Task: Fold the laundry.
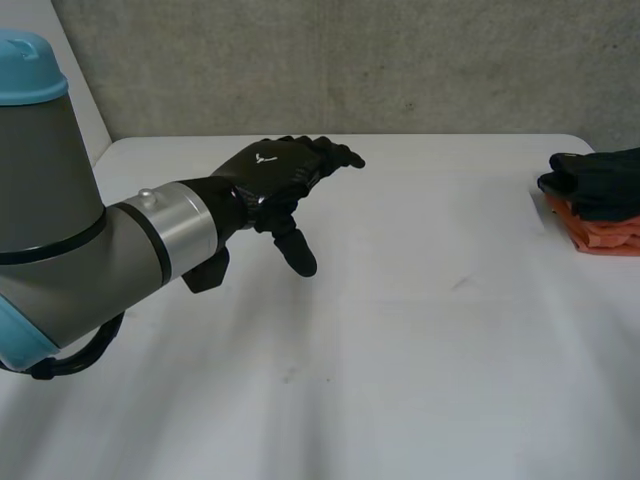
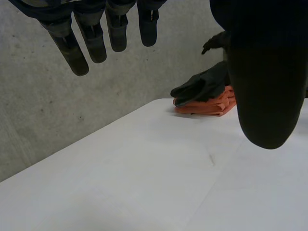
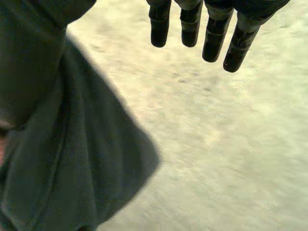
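A dark cloth lies folded on top of a folded orange cloth at the table's right edge. In the left wrist view the same pile, dark cloth over orange cloth, lies far beyond the fingertips. My left hand hovers over the table's left half, open, fingers straight and thumb apart, holding nothing. My right hand has straight fingers too, open. Beside its thumb a dark cloth spreads out, with no finger curled round it.
The white table stretches between my left hand and the pile. A grey concrete wall runs behind the table's far edge. Ahead of my right hand's fingers is the speckled concrete wall.
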Robot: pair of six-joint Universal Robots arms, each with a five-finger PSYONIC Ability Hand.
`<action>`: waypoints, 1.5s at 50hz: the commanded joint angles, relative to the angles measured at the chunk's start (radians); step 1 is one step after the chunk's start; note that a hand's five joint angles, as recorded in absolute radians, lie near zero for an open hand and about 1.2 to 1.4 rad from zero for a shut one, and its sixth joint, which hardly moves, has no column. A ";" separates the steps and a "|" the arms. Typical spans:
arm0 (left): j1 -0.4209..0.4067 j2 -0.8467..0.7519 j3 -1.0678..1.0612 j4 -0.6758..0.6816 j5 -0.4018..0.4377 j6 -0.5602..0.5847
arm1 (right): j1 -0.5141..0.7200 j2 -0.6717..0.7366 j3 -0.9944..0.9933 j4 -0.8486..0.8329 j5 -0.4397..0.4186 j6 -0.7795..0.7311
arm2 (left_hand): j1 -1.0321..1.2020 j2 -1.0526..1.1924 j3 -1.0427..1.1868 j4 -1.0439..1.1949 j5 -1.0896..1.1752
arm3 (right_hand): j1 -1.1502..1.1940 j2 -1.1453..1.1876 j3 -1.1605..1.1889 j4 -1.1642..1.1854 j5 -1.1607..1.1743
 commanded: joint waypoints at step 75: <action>0.113 -0.464 -0.221 0.947 -0.285 -0.048 | 0.839 -0.288 0.929 -0.780 0.259 0.420 | -0.016 -0.030 -0.037 -0.029 -0.045 | -0.029 -0.048 -0.042 -0.063 -0.072</action>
